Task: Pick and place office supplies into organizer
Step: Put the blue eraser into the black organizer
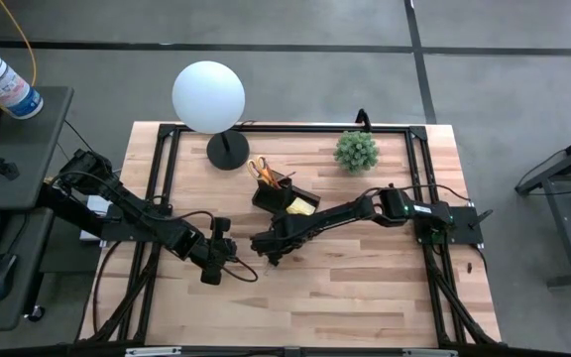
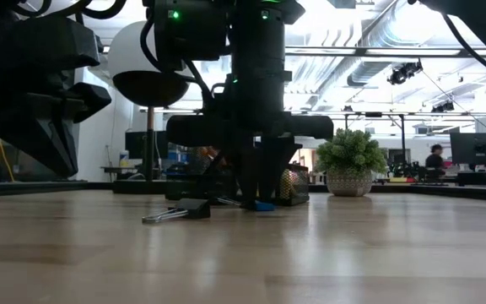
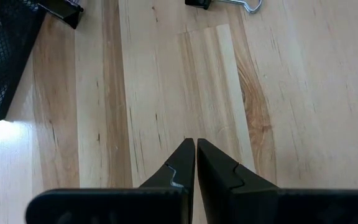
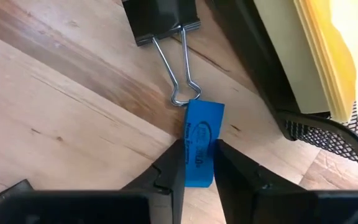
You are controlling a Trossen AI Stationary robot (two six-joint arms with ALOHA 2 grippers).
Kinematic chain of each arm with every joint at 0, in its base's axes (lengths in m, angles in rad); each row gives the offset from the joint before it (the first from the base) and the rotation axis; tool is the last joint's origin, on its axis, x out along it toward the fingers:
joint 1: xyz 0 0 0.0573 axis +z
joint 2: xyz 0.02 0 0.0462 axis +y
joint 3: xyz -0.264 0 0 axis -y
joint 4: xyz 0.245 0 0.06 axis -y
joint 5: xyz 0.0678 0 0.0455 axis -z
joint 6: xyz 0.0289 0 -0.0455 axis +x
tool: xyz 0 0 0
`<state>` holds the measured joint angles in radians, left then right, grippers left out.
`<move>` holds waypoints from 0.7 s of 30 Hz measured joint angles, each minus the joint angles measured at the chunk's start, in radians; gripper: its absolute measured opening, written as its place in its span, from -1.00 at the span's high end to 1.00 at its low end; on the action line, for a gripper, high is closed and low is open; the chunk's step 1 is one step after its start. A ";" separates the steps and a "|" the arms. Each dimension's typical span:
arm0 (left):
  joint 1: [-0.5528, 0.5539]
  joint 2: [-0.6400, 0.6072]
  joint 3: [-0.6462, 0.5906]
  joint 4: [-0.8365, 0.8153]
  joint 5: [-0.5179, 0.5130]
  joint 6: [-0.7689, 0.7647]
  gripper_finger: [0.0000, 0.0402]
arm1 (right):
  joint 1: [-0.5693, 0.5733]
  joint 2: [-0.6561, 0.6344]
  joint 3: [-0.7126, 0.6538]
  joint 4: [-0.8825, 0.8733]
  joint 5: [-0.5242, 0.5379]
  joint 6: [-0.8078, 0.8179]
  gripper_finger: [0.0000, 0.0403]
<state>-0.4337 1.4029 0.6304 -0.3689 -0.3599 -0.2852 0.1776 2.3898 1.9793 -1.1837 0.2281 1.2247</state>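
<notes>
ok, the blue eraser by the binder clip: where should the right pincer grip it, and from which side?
Across the blue eraser's two long flat faces, coming straight down from above. It lies on the table, a narrow block with parallel sides, its far end nearly touching the binder clip's wire loops. The right pincer already straddles its near half, which seems right.

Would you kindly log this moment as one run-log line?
right gripper: closing around blue eraser | left gripper: shut, idle | binder clip: on table | organizer: beside
</notes>
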 joint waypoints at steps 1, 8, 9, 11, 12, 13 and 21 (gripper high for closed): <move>0.000 0.000 0.000 0.000 0.000 0.000 0.96 | 0.000 0.000 0.000 -0.001 0.000 -0.001 0.64; 0.000 0.000 0.000 0.000 0.000 0.000 0.96 | 0.008 0.000 0.000 -0.004 0.002 -0.013 0.63; 0.000 0.000 0.000 0.000 0.000 0.000 0.96 | 0.009 0.000 0.001 -0.006 0.001 -0.014 0.63; 0.000 0.000 0.000 0.000 0.000 0.000 0.96 | 0.012 0.000 0.009 -0.021 0.000 -0.019 0.63; 0.000 0.000 0.000 0.000 0.000 0.000 0.96 | 0.014 0.000 0.013 -0.027 -0.001 -0.021 0.63; 0.000 0.000 0.000 0.000 0.000 0.000 0.96 | 0.016 0.000 0.017 -0.034 0.000 -0.021 0.63; 0.000 0.000 0.000 0.000 0.000 0.000 0.96 | 0.028 0.000 0.080 -0.089 0.010 -0.038 0.63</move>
<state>-0.4335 1.4029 0.6304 -0.3691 -0.3599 -0.2852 0.2056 2.3894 2.0592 -1.2726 0.2383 1.1864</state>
